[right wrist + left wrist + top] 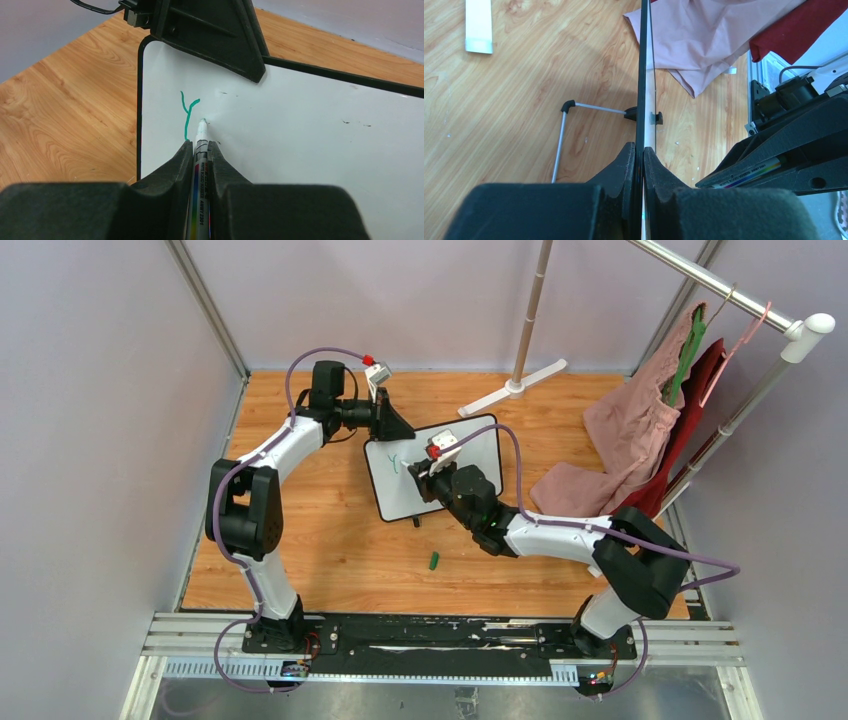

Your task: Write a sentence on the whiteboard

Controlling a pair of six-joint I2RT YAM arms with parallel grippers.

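The left arm and right arm look alike: white shells between bulky black joint housings; a purple cable runs along each, down to black bases; a small red part, perhaps a connector, by each white wrist camera; matte black, wedge-shaped jaws.

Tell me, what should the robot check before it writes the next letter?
1. Steady hold: left gripper clamps the board by its edge. Ok.
2. Pen grip: right gripper is shut on the marker. Ok.
3. Contact: whether the tip touches the board, cannot tell.
4. Ink: the green Y reads clear. Ok.
5. Room: blank white to the right of the Y. Ok.
6. Writing finished: not ok, only one letter.
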